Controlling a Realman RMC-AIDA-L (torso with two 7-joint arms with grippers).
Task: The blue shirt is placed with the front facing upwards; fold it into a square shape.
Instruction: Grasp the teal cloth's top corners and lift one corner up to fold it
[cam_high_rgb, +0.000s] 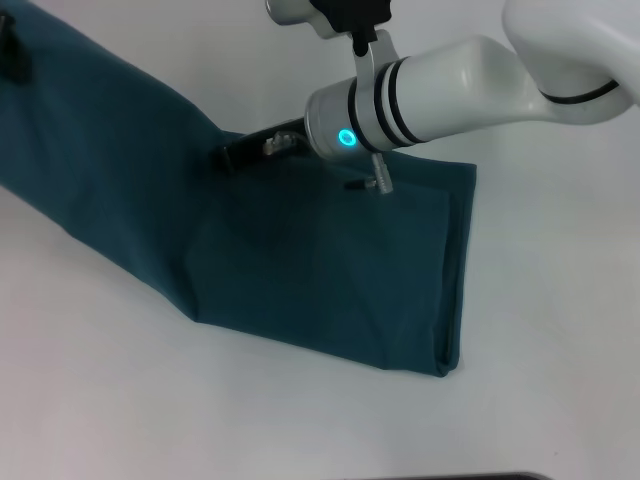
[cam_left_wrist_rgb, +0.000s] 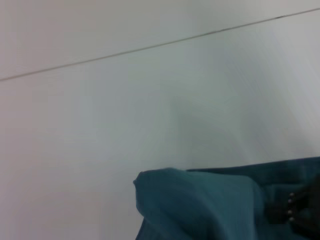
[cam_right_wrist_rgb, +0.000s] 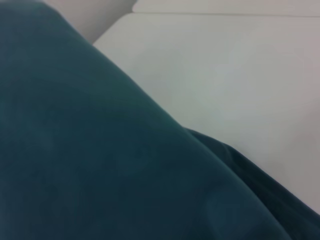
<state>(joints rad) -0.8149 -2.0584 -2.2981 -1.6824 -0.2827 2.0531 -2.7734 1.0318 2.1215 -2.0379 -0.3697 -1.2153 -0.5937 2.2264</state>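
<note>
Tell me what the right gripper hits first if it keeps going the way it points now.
Most likely the blue shirt: the right gripper points toward the robot's left along the shirt's far edge, already against the cloth. Its height above it is unclear.

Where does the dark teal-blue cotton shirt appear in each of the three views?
Head view: the dark teal-blue cotton shirt runs from upper left to lower right, under the right tool.
Left wrist view: its bunched edge fills the lower right corner.
Right wrist view: cloth covers the left and lower part.
Shared landmark: the white table.
</note>
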